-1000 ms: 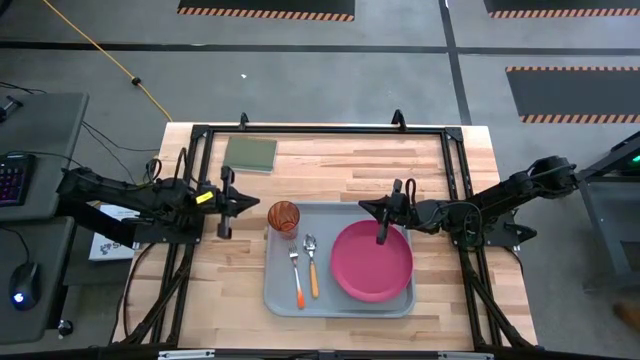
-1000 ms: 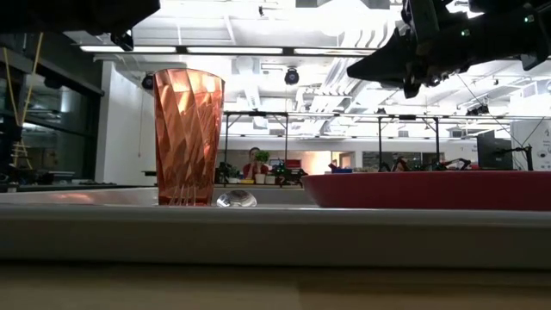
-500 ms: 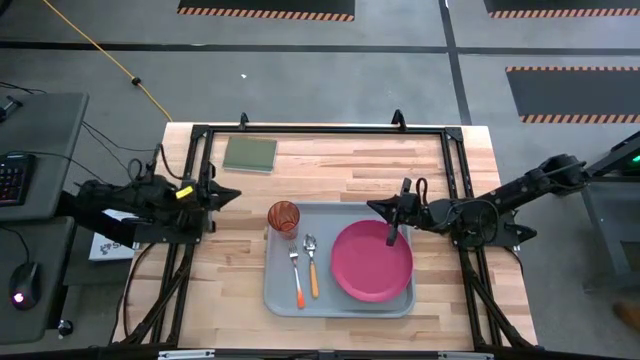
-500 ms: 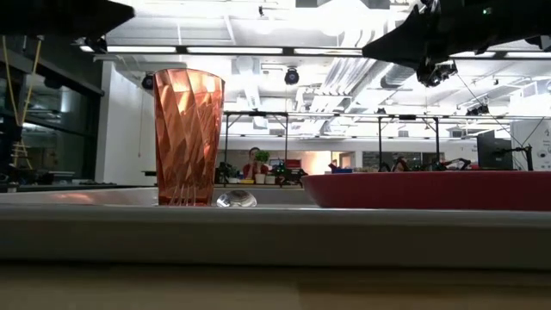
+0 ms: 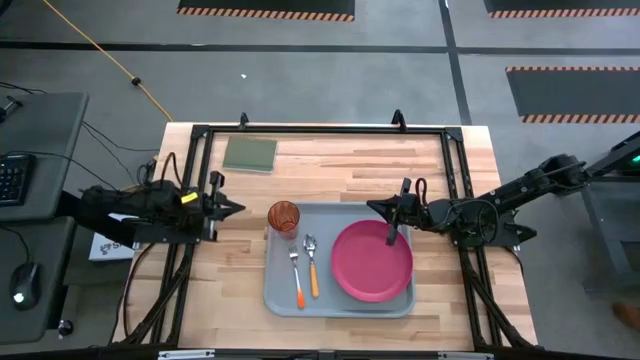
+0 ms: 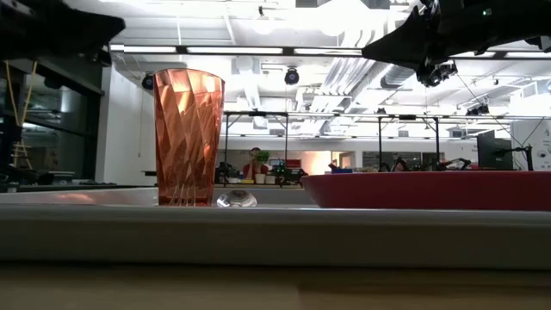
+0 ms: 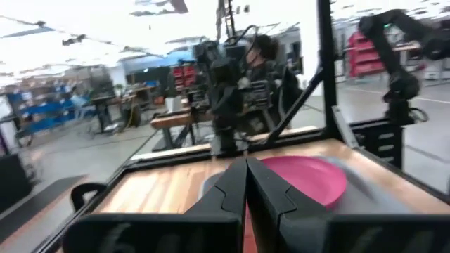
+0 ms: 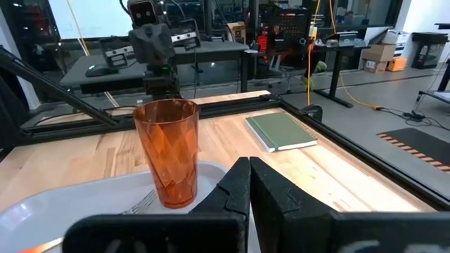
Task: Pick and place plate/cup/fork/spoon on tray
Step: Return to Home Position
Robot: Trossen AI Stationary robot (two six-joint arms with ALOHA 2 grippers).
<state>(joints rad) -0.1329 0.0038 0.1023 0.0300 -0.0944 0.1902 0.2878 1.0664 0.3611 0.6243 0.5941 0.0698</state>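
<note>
The grey-blue tray (image 5: 275,295) lies on the table's near middle. On it stand the orange cup (image 5: 284,216) at its far left corner and the pink plate (image 5: 371,262) on its right part; the fork (image 5: 297,272) and spoon (image 5: 312,264) lie side by side between them. The cup (image 8: 167,151) and tray (image 8: 42,204) also show in the right wrist view. My left gripper (image 5: 232,208) is shut and empty, at the table's left edge, left of the cup. My right gripper (image 5: 375,208) is shut and empty, above the plate's far rim.
A flat green square pad (image 5: 250,153) lies at the table's far left. A black metal frame (image 5: 320,130) runs around the table's edges. Bare wood lies beyond the tray and to its left.
My left gripper has drawn back toward the table's left edge, away from the cup, and turned. My right gripper has drawn back a little toward the right, then stayed still. The tableware has kept still on the tray.
</note>
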